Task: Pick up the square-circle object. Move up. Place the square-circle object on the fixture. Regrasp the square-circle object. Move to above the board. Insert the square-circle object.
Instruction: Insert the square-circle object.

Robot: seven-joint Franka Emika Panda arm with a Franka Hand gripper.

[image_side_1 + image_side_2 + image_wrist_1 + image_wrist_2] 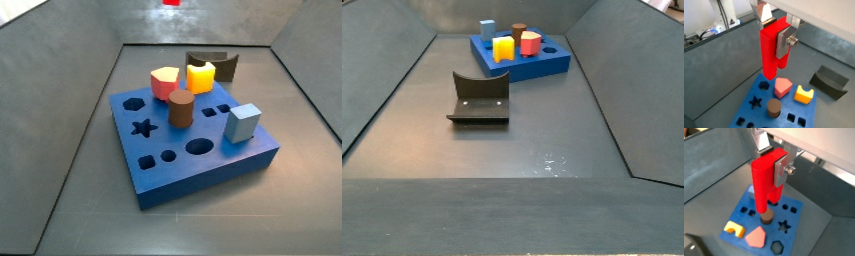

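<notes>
Grey walls are sloping up around a flat grey bench floor (516, 150), and the large thick blue board with shaped holes (214, 160) is sitting on that floor toward the far end in a side view (543, 62). Four pegs are standing in its top: a salmon-pink pentagonal peg (163, 82), an orange-yellow peg with an arched notch (201, 76), a brown round peg (181, 108) and a grey-blue square peg (242, 123).

High over the board, the gripper (775, 40) is hanging with its flat silver fingers (783, 42) clamping the upper part of the long bright red square-circle object (771, 50); both wrist views are showing the plates pressing against its sides (779, 170). The red piece is pointing straight down, its long axis running vertical, with its lower end (762, 205) hovering clear above the board's top, over the holes near the brown peg. In a side view only a small red patch (171, 3) is showing at the upper edge.

Apart from the board, the small dark fixture with a curved notch (478, 98) is standing nearer the middle of the floor, bare on top.
</notes>
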